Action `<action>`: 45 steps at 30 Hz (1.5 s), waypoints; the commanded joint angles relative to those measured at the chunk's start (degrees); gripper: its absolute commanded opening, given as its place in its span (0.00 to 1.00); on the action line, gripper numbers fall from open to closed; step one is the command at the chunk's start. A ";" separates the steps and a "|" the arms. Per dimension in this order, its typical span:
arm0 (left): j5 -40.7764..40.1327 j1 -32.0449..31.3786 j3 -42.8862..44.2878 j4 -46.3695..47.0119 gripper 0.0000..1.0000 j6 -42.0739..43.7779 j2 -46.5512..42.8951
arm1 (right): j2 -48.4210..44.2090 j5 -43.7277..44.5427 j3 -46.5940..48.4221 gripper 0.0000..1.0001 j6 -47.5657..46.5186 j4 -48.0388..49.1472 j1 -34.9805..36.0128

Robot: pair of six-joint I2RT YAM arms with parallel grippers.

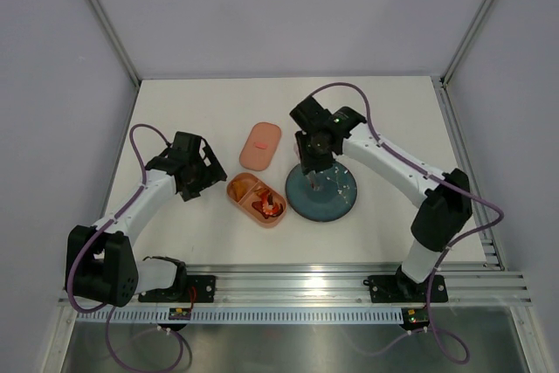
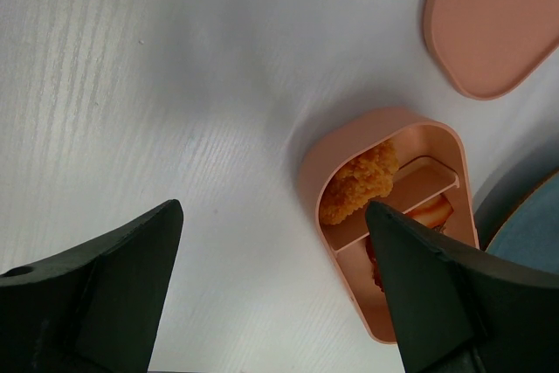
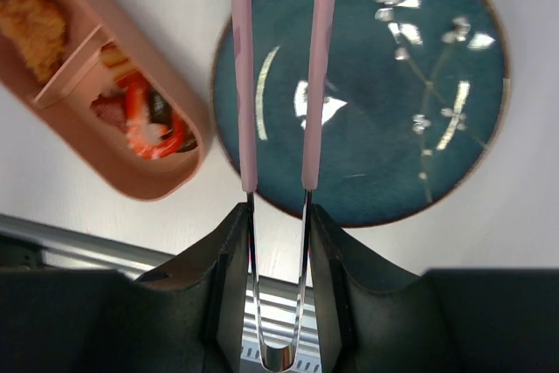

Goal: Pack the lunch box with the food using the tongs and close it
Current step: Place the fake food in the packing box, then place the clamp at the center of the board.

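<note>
The salmon-pink lunch box (image 1: 238,188) lies open at mid-table, its flat lid (image 1: 260,145) apart behind it. Food fills both compartments: an orange crumbed piece (image 2: 358,183) in one, red and dark pieces (image 3: 144,124) in the other. My right gripper (image 3: 278,214) is shut on the tongs (image 3: 247,67), pressing their thin metal arms; the pink ends reach over the teal plate, and the tips run out of the right wrist view. My left gripper (image 2: 272,209) hangs open just left of the box (image 2: 314,172), holding nothing.
A round teal plate (image 1: 336,203) sits right of the box, touching or nearly touching it. An aluminium rail (image 1: 349,281) runs along the near edge. Grey enclosure walls stand on three sides.
</note>
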 commanded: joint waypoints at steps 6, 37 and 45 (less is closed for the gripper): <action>-1.30 -0.14 3.43 -0.14 0.91 2.07 -2.29 | -10.32 5.14 -11.27 0.38 -2.00 4.84 -14.84; -1.82 -5.94 32.77 -12.17 0.94 19.74 16.07 | -0.04 10.15 -17.43 0.89 -6.93 21.64 -39.29; 1.77 -6.38 48.75 -13.93 0.79 23.60 33.80 | -11.99 3.48 -20.51 0.88 -4.38 20.41 -39.29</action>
